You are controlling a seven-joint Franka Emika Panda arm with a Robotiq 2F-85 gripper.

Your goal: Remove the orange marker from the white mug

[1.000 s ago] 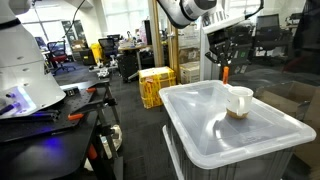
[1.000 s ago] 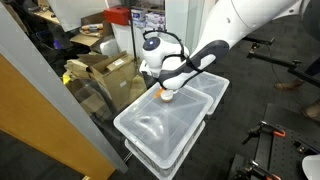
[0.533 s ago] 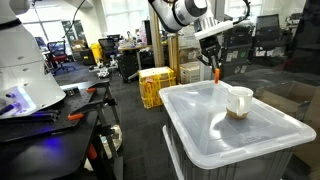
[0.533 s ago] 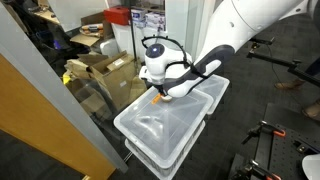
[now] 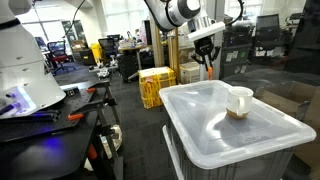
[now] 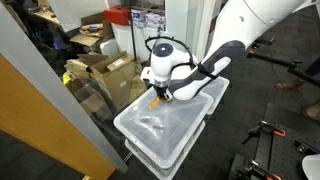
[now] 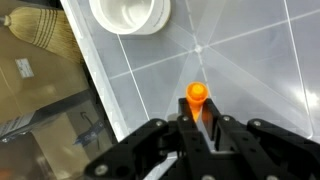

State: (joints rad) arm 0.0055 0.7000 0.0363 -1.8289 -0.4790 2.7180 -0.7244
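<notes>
The orange marker is held by the gripper, whose two fingers are closed narrowly around its upper part. In an exterior view it is seen hanging roughly upright below the fingers, in the air. It is well clear of the white mug and off to one side, above the mug's rim.

The mug is seen standing upright on the flat lid of a large translucent plastic bin, with its brownish lower part resting on the lid. A yellow box is seen on the floor behind the bin.

In the wrist view the marker is seen almost end-on (a bright orange rounded tip with a short length of barrel). It is clamped between the dark fingers, with the pale lid beneath it. Part of the mug is cut off by the top edge of that view, apart from the marker.

In an exterior view from the opposite side, the marker is seen as a small orange stub under the gripper, over the bin lid.
</notes>
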